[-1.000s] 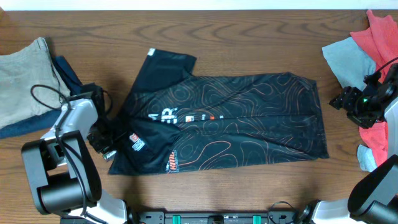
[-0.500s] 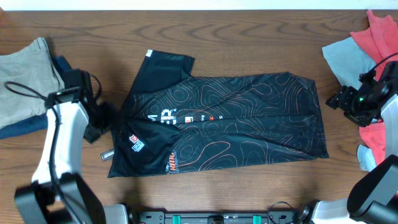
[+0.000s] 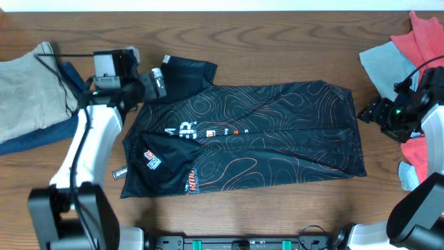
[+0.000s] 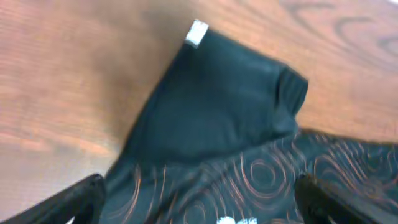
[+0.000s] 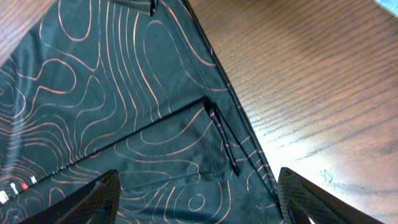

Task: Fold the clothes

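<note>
The black jersey [image 3: 263, 132] with thin orange contour lines and white lettering lies flat across the middle of the table. One sleeve [image 3: 184, 69] sticks out at its top left. My left gripper [image 3: 157, 82] hovers open just left of that sleeve. In the left wrist view the sleeve [image 4: 217, 93] with a white tag [image 4: 198, 32] lies ahead of the left gripper [image 4: 202, 205], nothing between its fingers. My right gripper [image 3: 369, 111] stands open at the jersey's right edge. In the right wrist view the jersey's hem [image 5: 224, 124] runs between the spread fingers of the right gripper [image 5: 199, 199], ungripped.
A beige garment [image 3: 28, 90] lies on a blue one [image 3: 41, 135] at the far left. A heap of red [image 3: 423, 42] and pale blue-grey clothes [image 3: 388, 62] sits at the far right, behind my right arm. Bare wood [image 3: 277, 201] runs along the front.
My left gripper opened, let go of the jersey's lower left part and swung up to the top-left sleeve. My right gripper opened a little wider and edged towards the jersey.
</note>
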Action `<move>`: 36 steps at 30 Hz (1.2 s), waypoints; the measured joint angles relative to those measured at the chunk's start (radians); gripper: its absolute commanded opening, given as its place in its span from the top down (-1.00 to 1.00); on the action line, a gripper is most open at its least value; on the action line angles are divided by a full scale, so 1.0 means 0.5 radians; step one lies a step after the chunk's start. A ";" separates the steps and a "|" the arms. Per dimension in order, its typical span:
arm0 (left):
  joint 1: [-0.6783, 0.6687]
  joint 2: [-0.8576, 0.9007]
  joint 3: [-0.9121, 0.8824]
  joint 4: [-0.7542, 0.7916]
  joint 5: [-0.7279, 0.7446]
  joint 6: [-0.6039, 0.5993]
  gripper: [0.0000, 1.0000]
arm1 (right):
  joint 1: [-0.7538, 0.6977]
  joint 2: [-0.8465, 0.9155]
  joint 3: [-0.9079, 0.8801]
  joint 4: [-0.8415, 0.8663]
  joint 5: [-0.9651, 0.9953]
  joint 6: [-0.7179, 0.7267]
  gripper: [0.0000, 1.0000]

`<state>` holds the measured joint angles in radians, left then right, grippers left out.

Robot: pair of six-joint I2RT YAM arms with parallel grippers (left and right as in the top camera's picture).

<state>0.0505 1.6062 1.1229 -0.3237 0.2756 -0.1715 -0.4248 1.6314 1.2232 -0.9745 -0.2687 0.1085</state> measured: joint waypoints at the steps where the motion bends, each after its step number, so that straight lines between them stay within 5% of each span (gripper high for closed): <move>1: 0.000 0.043 0.000 0.064 0.006 0.013 -0.96 | 0.000 0.000 0.000 -0.009 0.000 -0.001 -0.58; 23: -0.071 0.948 0.270 0.608 -0.025 0.253 -0.96 | 0.049 0.000 0.000 -0.105 0.000 -0.015 -0.59; 26: -0.134 0.955 0.282 0.597 -0.028 0.250 -0.69 | 0.049 0.000 0.000 -0.082 0.000 -0.015 -0.59; 31: -0.246 0.972 0.289 0.589 -0.024 0.244 0.36 | 0.052 0.000 0.000 -0.046 0.000 -0.015 -0.58; 36: -0.254 0.980 0.289 0.574 -0.024 0.221 0.60 | 0.130 0.000 0.000 0.047 0.006 -0.015 -0.56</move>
<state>-0.0765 2.0964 1.2675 -0.0368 0.2638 -0.0608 -0.3595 1.6314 1.2232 -0.9508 -0.2657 0.1009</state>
